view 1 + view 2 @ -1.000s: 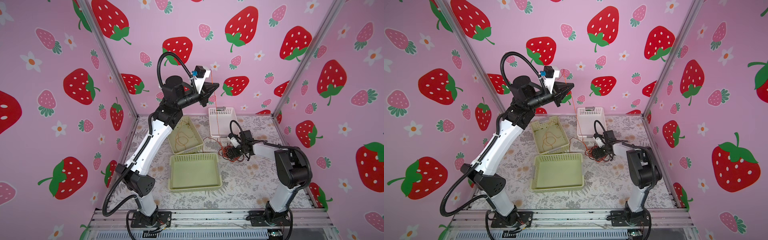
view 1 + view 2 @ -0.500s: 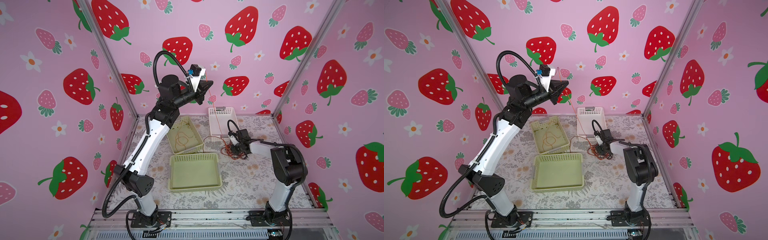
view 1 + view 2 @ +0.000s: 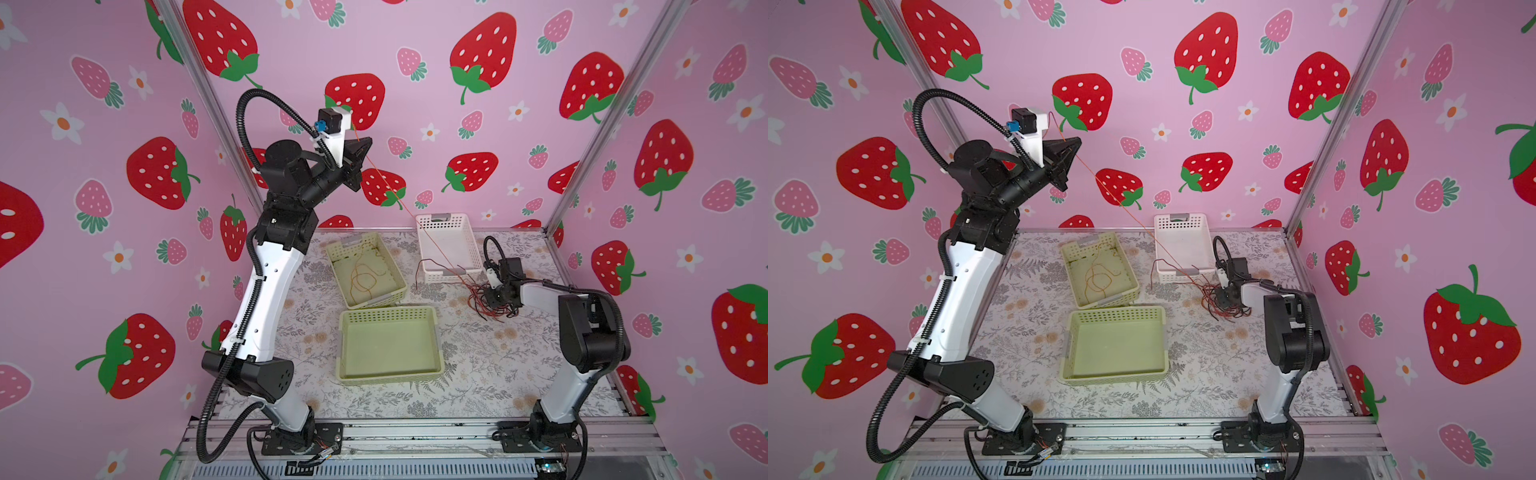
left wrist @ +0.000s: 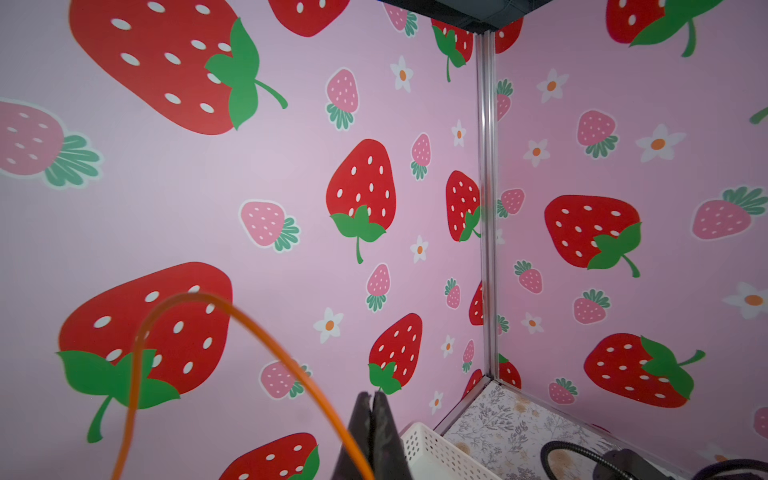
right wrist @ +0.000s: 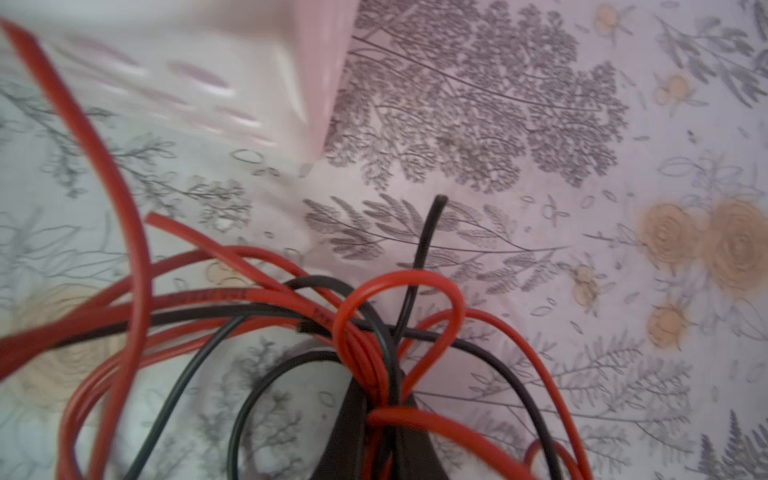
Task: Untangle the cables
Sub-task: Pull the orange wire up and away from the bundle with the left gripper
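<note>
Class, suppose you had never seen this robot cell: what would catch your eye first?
A thin orange cable runs taut through the air from the raised left pincer, high at the back, down to the floral table on the right. There the right pincer is clamped on a tangle of red and black cables beside the white slotted plastic basket.

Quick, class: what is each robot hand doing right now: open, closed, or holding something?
Left hand: closed, holding the orange cable.
Right hand: closed on the tangle of red and black cables.
</note>
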Robot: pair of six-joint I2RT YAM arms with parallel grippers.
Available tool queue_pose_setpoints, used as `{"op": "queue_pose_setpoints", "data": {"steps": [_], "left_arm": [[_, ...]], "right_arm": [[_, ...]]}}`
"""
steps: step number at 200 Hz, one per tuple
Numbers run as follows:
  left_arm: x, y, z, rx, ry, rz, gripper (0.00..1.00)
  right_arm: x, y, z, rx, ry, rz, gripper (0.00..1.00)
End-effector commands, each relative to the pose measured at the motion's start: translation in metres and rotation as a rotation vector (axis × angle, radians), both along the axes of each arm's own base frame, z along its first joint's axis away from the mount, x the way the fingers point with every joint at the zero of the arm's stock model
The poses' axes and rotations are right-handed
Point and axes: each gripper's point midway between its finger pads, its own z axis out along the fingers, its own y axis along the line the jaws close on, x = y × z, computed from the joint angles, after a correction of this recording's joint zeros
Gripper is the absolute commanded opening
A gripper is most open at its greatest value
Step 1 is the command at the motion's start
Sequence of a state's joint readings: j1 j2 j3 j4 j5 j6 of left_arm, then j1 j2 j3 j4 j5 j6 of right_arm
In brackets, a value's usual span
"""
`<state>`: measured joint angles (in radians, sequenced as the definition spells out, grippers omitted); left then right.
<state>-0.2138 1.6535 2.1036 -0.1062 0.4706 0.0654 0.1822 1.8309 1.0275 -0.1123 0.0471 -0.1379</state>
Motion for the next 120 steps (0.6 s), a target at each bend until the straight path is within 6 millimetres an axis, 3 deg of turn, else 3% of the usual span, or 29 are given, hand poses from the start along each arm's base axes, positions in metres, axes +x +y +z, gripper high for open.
{"op": "queue_pose_setpoints", "data": {"steps": [1, 70, 120], "left_arm": [[-0.008, 0.029, 0.028, -0.038, -0.077, 0.068, 0.00], [0.015, 0.102, 0.027, -0.090, -0.054, 0.222, 0.00], [0.013, 0.156, 0.033, -0.120, -0.067, 0.340, 0.00]], "right_arm": [[-0.040, -0.036, -0.040, -0.083, 0.198, -0.097, 0.05], [-0.044, -0.073, -0.052, -0.098, 0.240, -0.215, 0.05], [-0.046, -0.082, -0.060, -0.101, 0.258, -0.238, 0.05]]}}
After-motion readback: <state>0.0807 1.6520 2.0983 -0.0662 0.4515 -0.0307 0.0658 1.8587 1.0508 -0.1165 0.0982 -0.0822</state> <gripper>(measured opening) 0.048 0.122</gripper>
